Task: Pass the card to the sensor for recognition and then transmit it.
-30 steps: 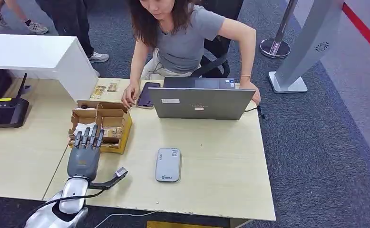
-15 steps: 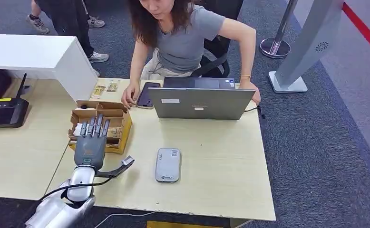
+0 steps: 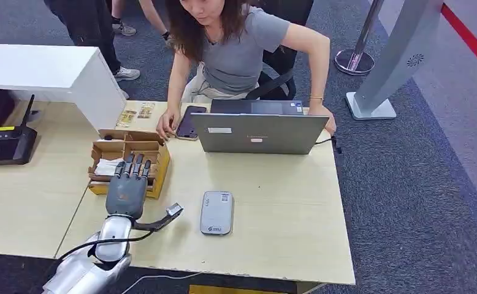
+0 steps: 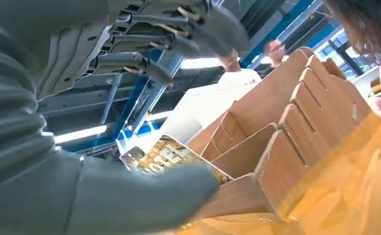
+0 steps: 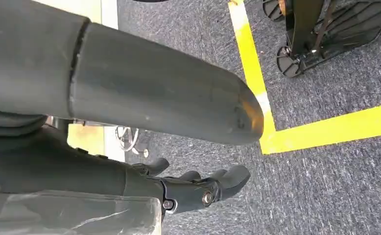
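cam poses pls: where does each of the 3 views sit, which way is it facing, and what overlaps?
Head: high on the body, looking forward and down at the table; left hand over the cardboard box.
Left wrist: behind the left hand, facing the box dividers and a card.
Right wrist: hanging arm, facing carpet; right hand.
Shared: head and left wrist see the box.

Left hand [image 3: 127, 187] covers part of the cardboard box [image 3: 137, 150]; the compartments beneath can't be read. Card [image 4: 166, 155] is half hidden behind the blurred thumb. Right hand [image 5: 198, 188]: grip unclear.
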`<action>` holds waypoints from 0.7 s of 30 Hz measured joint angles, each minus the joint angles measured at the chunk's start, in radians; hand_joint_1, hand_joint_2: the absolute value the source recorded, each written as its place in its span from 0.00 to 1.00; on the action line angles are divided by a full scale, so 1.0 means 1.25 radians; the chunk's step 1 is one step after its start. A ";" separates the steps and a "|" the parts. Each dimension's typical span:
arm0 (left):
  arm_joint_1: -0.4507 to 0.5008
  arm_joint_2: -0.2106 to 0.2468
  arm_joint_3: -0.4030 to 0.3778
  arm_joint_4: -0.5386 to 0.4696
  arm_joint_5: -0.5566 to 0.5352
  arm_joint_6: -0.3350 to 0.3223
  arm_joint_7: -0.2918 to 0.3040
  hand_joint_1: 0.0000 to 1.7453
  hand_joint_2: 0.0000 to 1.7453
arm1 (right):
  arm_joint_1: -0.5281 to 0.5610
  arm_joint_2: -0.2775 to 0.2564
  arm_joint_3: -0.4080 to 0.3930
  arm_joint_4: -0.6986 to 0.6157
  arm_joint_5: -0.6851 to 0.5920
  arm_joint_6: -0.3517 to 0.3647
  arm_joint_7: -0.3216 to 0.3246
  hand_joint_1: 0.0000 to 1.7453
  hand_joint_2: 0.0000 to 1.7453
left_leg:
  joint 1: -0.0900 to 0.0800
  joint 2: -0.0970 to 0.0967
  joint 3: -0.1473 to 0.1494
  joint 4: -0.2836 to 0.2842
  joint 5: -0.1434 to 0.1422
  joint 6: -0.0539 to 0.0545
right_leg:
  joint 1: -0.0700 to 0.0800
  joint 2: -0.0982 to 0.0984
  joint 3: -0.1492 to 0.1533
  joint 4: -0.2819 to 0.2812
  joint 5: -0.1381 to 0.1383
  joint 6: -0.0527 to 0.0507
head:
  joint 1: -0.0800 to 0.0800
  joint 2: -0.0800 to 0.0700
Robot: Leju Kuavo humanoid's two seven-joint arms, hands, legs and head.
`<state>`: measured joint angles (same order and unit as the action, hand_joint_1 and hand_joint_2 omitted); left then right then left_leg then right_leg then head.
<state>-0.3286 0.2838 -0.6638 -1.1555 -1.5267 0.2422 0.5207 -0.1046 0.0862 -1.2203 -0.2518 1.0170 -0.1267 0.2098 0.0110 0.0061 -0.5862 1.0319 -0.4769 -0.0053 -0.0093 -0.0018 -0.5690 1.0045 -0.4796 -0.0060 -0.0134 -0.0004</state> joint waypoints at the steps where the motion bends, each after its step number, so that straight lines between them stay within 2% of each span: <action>1: 0.000 0.000 -0.002 0.000 0.000 -0.001 0.001 1.00 1.00 | 0.000 0.000 0.000 0.000 0.000 0.000 0.000 0.00 0.00 | 0.000 0.000 0.000 0.000 0.000 0.000 | 0.000 0.000 0.000 0.000 0.000 0.000 | 0.000 0.000; 12: 0.000 -0.009 -0.008 -0.010 0.000 -0.069 0.040 1.00 1.00 | 0.000 0.000 0.000 0.000 -0.001 -0.007 0.003 0.00 0.00 | 0.000 0.000 0.000 0.000 0.000 0.000 | 0.000 0.000 0.000 0.000 0.000 0.000 | 0.000 0.000; 18: 0.004 -0.011 -0.005 -0.016 0.000 -0.089 0.042 1.00 1.00 | 0.000 0.000 0.000 0.000 -0.001 -0.009 0.005 0.00 0.00 | 0.000 0.000 0.000 0.000 0.000 0.000 | 0.000 0.000 0.000 0.000 0.000 0.000 | 0.000 0.000; 19: 0.005 -0.011 -0.003 -0.016 0.000 -0.090 0.042 0.73 1.00 | 0.000 0.000 0.000 0.000 -0.001 -0.009 0.005 0.00 0.00 | 0.000 0.000 0.000 0.000 0.000 0.000 | 0.000 0.000 0.000 0.000 0.000 0.000 | 0.000 0.000; 20: 0.006 -0.011 -0.003 -0.016 0.000 -0.091 0.042 0.95 1.00 | 0.000 0.000 0.000 0.000 -0.001 -0.009 0.005 0.00 0.00 | 0.000 0.000 0.000 0.000 0.000 0.000 | 0.000 0.000 0.000 0.000 0.000 0.000 | 0.000 0.000; 21: 0.006 -0.011 -0.002 -0.016 0.000 -0.090 0.041 0.95 1.00 | 0.000 0.000 0.000 0.000 -0.001 -0.009 0.005 0.00 0.00 | 0.000 0.000 0.000 0.000 0.000 0.000 | 0.000 0.000 0.000 0.000 0.000 0.000 | 0.000 0.000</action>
<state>-0.3210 0.2701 -0.6668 -1.1761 -1.5267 0.1293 0.5722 -0.1048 0.0862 -1.2203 -0.2518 1.0159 -0.1377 0.2163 0.0111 0.0060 -0.5863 1.0319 -0.4769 -0.0053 -0.0093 -0.0020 -0.5689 1.0045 -0.4796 -0.0060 -0.0134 -0.0004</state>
